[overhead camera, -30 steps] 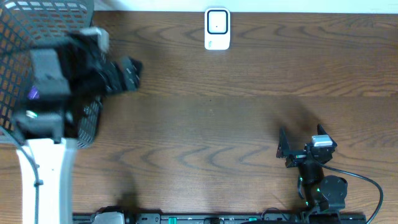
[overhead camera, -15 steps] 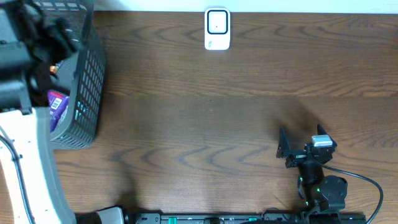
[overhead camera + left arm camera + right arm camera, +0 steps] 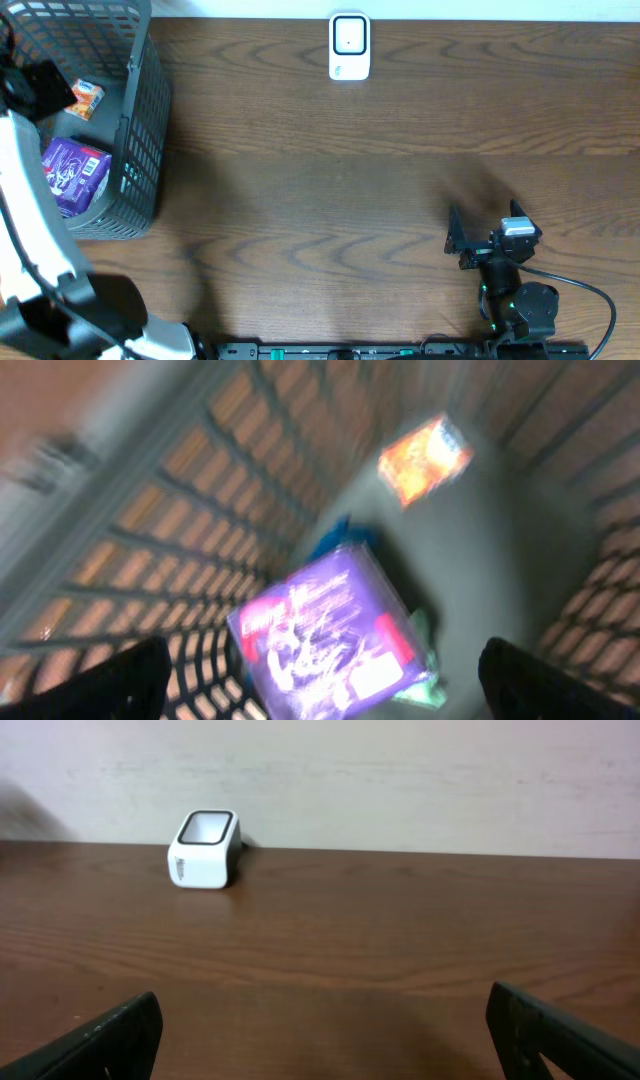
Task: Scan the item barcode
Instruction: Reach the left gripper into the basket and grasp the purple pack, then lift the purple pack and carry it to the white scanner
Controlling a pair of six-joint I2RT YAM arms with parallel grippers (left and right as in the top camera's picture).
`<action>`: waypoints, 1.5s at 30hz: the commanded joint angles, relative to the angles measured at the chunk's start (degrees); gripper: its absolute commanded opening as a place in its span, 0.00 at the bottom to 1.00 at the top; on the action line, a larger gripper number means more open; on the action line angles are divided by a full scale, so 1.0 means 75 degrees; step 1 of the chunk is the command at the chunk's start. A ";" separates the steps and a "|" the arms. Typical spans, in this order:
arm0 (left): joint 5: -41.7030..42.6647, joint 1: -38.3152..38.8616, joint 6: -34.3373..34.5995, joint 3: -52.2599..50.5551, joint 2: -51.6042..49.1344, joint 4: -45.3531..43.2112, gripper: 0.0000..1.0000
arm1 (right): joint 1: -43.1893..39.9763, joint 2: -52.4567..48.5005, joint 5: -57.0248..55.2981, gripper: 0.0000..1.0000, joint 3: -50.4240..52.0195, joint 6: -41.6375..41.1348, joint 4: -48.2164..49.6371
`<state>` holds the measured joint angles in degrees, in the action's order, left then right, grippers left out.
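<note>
Overhead view is showing a dark wooden table (image 3: pixel 320 170) with a grey mesh basket (image 3: pixel 140 120) sitting at ten o'clock and a small white scanner (image 3: pixel 349 46) standing at twelve o'clock. Inside the basket a purple packet (image 3: pixel 72 172) is lying toward six o'clock and a smaller orange packet (image 3: pixel 86 98) toward twelve o'clock, the two apart. The left gripper (image 3: pixel 322 685) is hanging over the basket with its fingers spread wide and nothing between them. Its own camera, though blurred, is looking straight down at the purple packet, which is probably the item to scan. The right gripper (image 3: pixel 485 225) is resting at five o'clock on the table, fingers likewise spread and empty, and is facing the scanner. The purple packet is looking like a light, flat, glossy pouch, likely soft and a little slippery, so pinching it across its two long edges should be working best. Where its barcode is sitting cannot be told from here.
</note>
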<state>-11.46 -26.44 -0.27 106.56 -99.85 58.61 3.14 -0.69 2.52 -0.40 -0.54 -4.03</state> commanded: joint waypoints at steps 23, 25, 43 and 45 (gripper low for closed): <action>0.0577 -0.0152 -0.1763 -0.2777 -0.0848 -0.0189 0.88 | 0.0038 0.0032 -0.0067 0.99 0.0012 0.0111 -0.0032; 0.0577 -0.0152 -0.1824 -0.2920 -0.0854 -0.0434 0.88 | 0.0038 0.0032 -0.0067 0.99 0.0012 0.0111 -0.0029; 0.0326 -0.0152 -0.2419 -0.3567 -0.1011 -0.1207 0.72 | 0.0038 0.0032 -0.0067 0.99 0.0012 0.0111 -0.0029; 0.0087 -0.0152 -0.2416 -0.3622 -0.1011 -0.1253 0.72 | 0.0038 0.0032 -0.0067 0.99 0.0012 0.0111 -0.0029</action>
<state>-8.19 -27.49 -17.54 80.88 -106.10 48.95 3.14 -0.69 2.52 -0.40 -0.54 -4.01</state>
